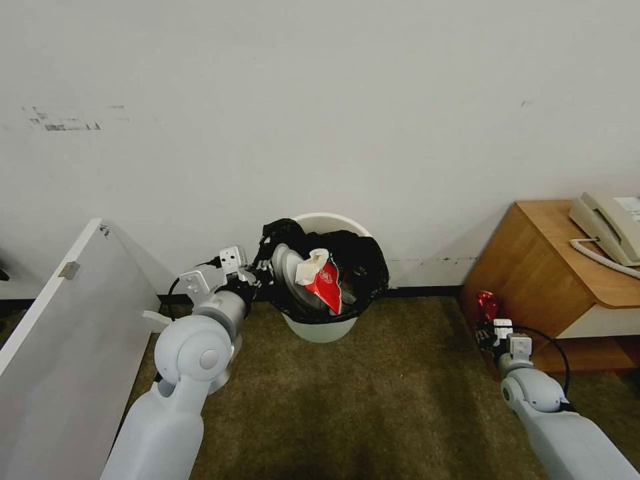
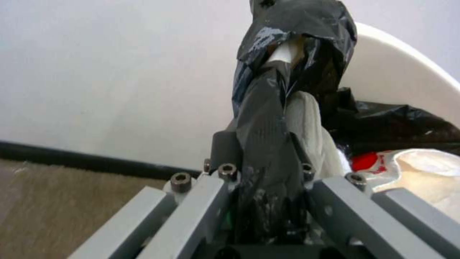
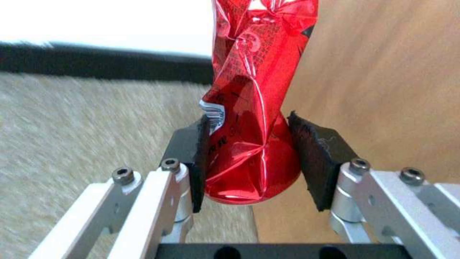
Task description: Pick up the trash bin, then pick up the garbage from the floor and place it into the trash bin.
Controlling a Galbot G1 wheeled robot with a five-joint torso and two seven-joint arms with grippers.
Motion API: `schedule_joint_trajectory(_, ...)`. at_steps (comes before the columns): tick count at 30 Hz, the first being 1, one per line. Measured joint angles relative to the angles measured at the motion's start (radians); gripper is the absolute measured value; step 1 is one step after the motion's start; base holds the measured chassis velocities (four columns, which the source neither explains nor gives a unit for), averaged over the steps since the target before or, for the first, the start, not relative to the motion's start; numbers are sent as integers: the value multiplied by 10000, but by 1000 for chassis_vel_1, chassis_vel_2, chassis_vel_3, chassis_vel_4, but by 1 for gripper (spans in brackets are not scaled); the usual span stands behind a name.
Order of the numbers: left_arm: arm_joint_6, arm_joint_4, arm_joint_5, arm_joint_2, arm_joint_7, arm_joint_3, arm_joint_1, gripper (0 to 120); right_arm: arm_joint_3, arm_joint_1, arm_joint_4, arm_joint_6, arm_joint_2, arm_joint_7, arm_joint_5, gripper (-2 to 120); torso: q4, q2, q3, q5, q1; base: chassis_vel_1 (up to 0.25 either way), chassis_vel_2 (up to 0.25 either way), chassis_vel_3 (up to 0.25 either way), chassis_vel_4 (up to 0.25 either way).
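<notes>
Centrally, against the scuffed white wall [image 1: 333,100], the trash bin [image 1: 320,327] is a round, smooth white plastic tub lined with a crinkled, glossy black bag [image 1: 363,267] folded over its rim. It tilts a little and is already stuffed: a red packet with torn white paper [image 1: 323,277] pokes out beside a pale rounded piece. The left gripper [image 1: 257,273] is at the bin's left rim, its grey fingers [image 2: 225,147] pinched together on the rim with the black bag bunched between them.

Over by the wooden cabinet [image 1: 533,253], the right gripper [image 1: 487,327] hangs low, its black foam pads [image 3: 314,154] clamped on a crumpled, shiny red drink can that stands upright between them.

Underfoot lies a short, nubby olive-brown carpet [image 1: 400,400], edged by a dark baseboard [image 1: 420,291]. A beige telephone [image 1: 610,227] with a coiled cord rests on the cabinet top, and a white panel [image 1: 60,347] leans at the far left.
</notes>
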Motion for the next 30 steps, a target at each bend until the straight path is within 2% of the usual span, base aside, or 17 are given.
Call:
schedule_joint_trajectory(2,74,-28,-78,1,-125,-7,16,4,12,-84,222,13,-27,9,-38,39,0,0,0,1,0,0,0,0,0)
schedule_joint_trajectory(6,421,-149,-633,5,-822,-41,71,4,54,-370,1312,26,-102,44,-136,39,-1,-1,1,1,0,0,0,0,0)
schedule_joint_trajectory(16,649,-232,-1010,22,-1243,-95,113,4,141,-674,3253,12,-223,82,-203,39,-1,0,2,1,0,0,0,0,0)
schedule_joint_trajectory(18,734,-238,-1130,22,-1380,-102,128,4,211,-760,4126,-17,-302,94,-165,39,0,0,1,2,0,0,0,0,0)
schedule_joint_trajectory(30,768,-197,-1462,17,-1566,-70,126,4,316,-867,5965,165,-611,-158,2,39,-2,0,2,4,0,0,0,0,0)
